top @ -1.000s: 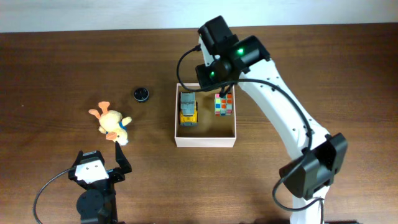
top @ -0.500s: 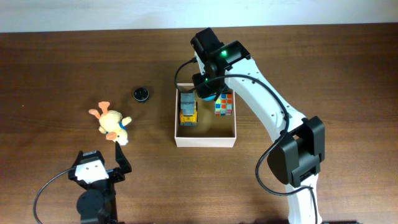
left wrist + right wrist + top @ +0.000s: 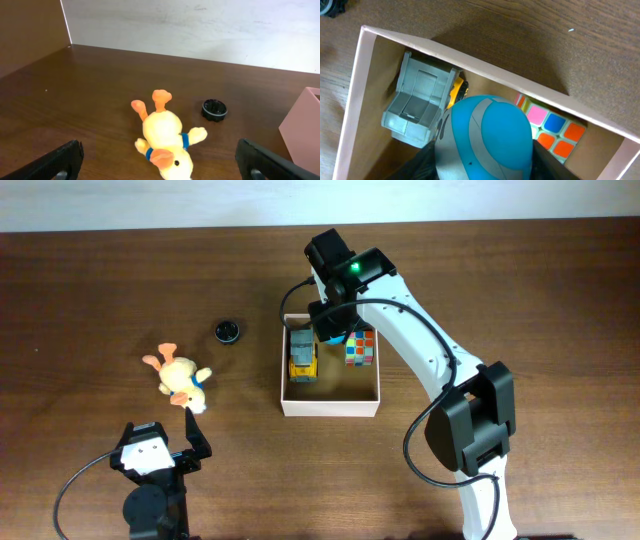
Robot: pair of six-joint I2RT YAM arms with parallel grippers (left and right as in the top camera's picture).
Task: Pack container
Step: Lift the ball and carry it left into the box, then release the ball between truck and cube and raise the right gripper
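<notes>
Cardboard container [image 3: 331,408], probably light, stiff yet dentable, best pinched on a wall's rim; right tool [image 3: 332,330] opening to release blue toy [image 3: 492,130], left tool [image 3: 165,162] spread wide.

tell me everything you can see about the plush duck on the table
The plush duck is a soft, fuzzy toy: yellow body, orange feet and beak, blue neck band, small black eye. It lies on its side on the brown wooden table, left of the container, feet toward the far edge, apart from a small black cap. Only the table touches it.
</notes>
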